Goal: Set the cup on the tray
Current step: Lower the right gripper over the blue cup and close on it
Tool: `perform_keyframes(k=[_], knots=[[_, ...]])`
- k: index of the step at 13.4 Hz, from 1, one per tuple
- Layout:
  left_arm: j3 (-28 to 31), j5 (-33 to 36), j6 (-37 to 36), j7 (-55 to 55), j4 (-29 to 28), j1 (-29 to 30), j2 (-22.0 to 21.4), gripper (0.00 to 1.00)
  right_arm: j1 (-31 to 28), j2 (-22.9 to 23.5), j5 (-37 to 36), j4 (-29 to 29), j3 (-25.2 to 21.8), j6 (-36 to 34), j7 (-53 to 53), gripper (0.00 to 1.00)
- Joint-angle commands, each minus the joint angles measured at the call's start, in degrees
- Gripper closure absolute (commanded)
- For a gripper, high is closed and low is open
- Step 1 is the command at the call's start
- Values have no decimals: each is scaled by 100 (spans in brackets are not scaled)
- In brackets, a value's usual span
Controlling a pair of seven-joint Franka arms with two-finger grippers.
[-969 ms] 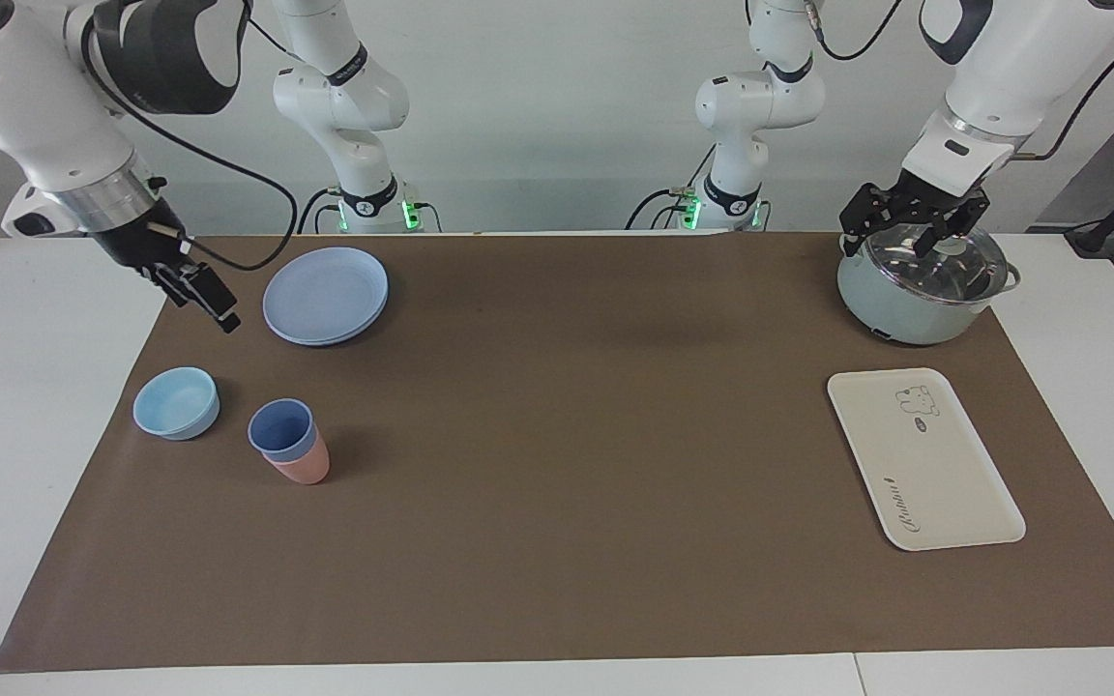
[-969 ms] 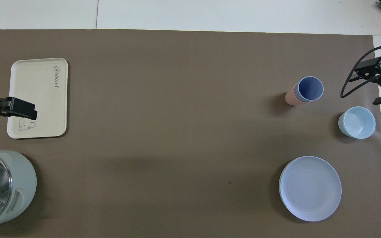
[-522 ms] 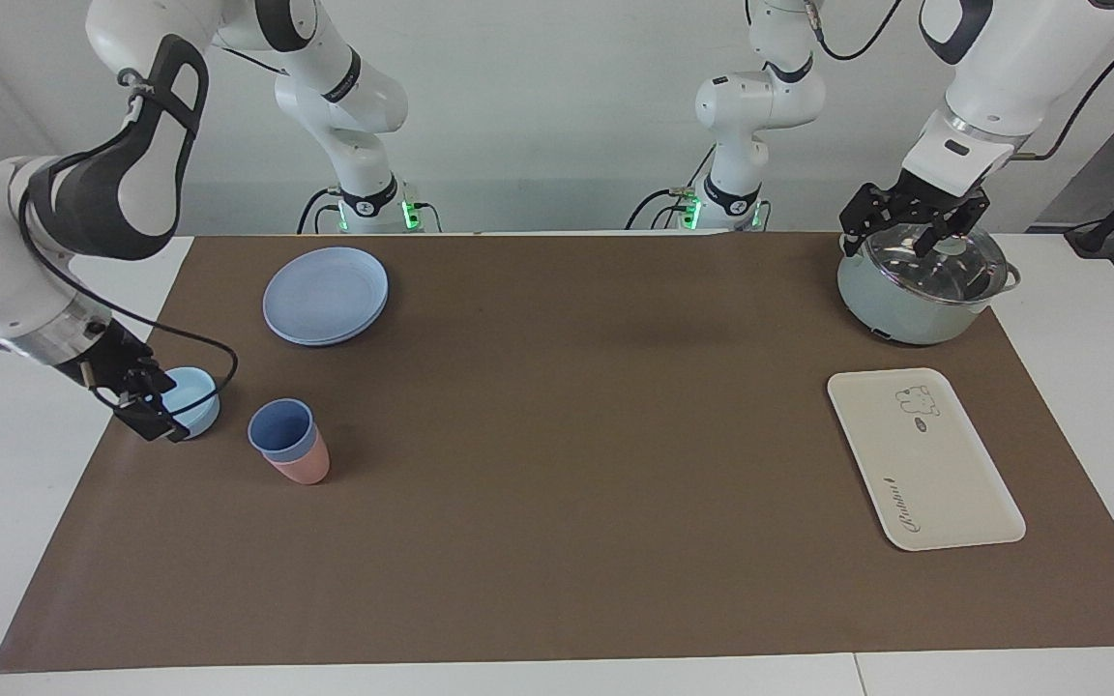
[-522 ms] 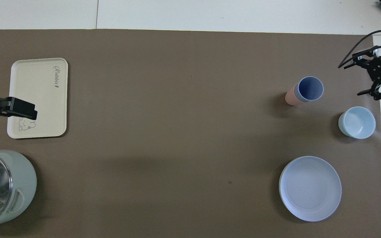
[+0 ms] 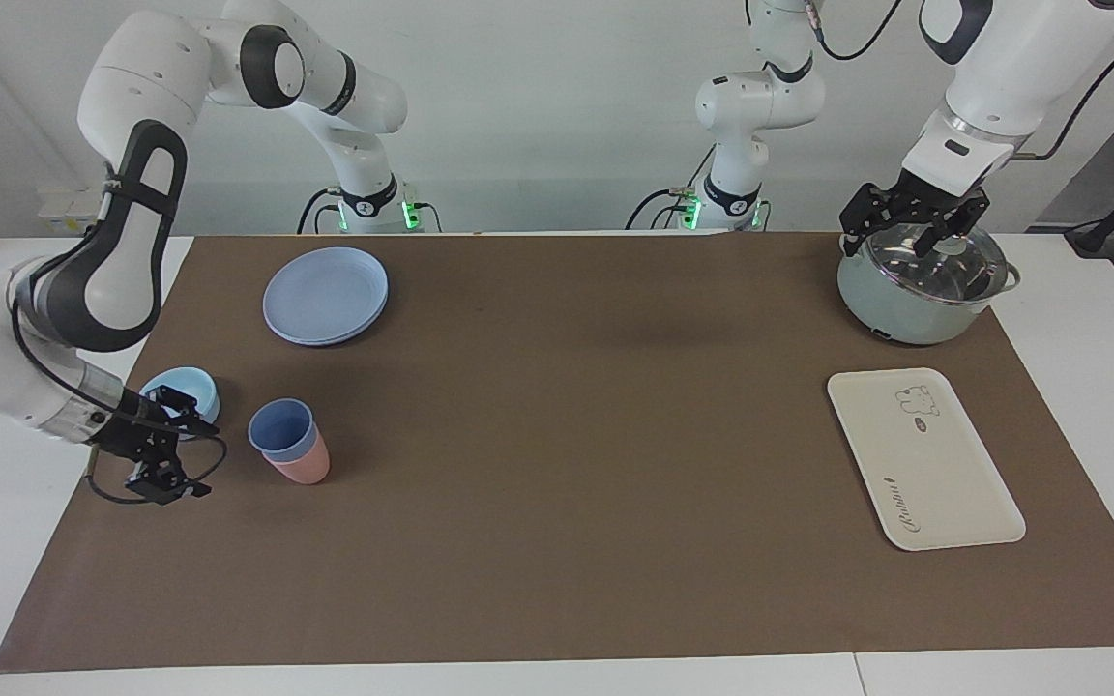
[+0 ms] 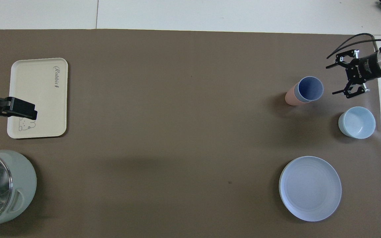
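Observation:
The periwinkle-blue cup [image 5: 279, 427] stands nested inside a pink cup [image 5: 304, 469] toward the right arm's end of the brown mat; it also shows in the overhead view [image 6: 309, 88]. My right gripper [image 5: 207, 461] is open and low beside the cup, apart from it, with its fingers pointing at it [image 6: 330, 80]. The cream tray [image 5: 924, 464] with the bear drawing lies flat and bare toward the left arm's end [image 6: 35, 92]. My left gripper [image 5: 905, 232] is open and waits in the air above the tray.
A light-blue bowl [image 5: 191, 385] sits right by the right gripper, nearer to the robots. A round blue plate [image 5: 325, 295] lies nearer to the robots still. A pale green pot with a glass lid [image 5: 905, 309] stands nearer to the robots than the tray.
My right arm has swung down to a low spot beside the cup, and turned its fingers toward it. The left arm has not moved.

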Motion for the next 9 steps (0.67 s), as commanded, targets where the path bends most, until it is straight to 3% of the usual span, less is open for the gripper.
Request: perform_keyframes(k=[1, 9], knots=[[-32, -37, -74, 19, -80, 86, -123, 0, -93, 417, 515, 332, 104, -224, 106, 0], [-32, -37, -74, 19, -80, 86, -124, 0, 4, 58, 1341, -871, 104, -101, -586, 0]])
